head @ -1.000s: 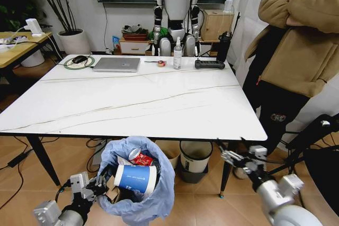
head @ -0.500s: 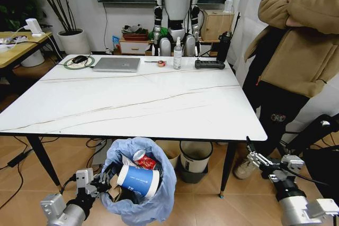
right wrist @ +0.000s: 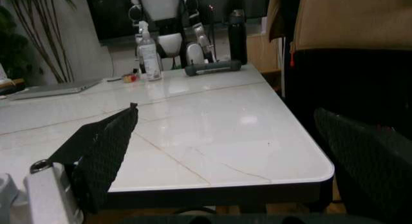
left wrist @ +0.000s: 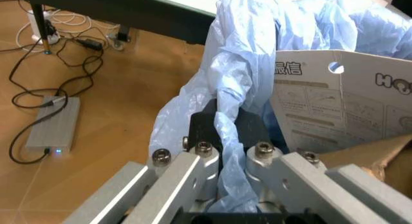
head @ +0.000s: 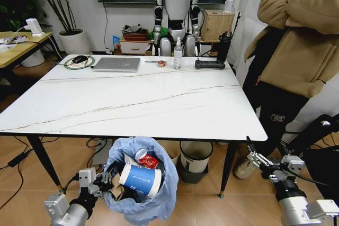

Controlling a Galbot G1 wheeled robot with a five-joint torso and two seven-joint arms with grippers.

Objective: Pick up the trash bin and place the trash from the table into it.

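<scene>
Left hand (left wrist: 222,132) clamped on the blue bag rim of the trash bin (head: 139,181), below the near edge of the worktop (head: 132,99). Inside the bin: trash (head: 140,175), a blue paper cup (head: 140,179), a red can (head: 147,160) and printed cardboard (left wrist: 341,103). Right hand (head: 258,160) spread open, holding nothing, low beside the worktop's right front corner.

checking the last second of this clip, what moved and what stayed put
The right pincer rose and pulled out to the robot's right, open and empty, below the table edge. The left pincer, shut on the trash bin bag's rim, shifted slightly and took the bin with it. The trash stayed inside the bin; the laptop and spray bottle did not move.
</scene>
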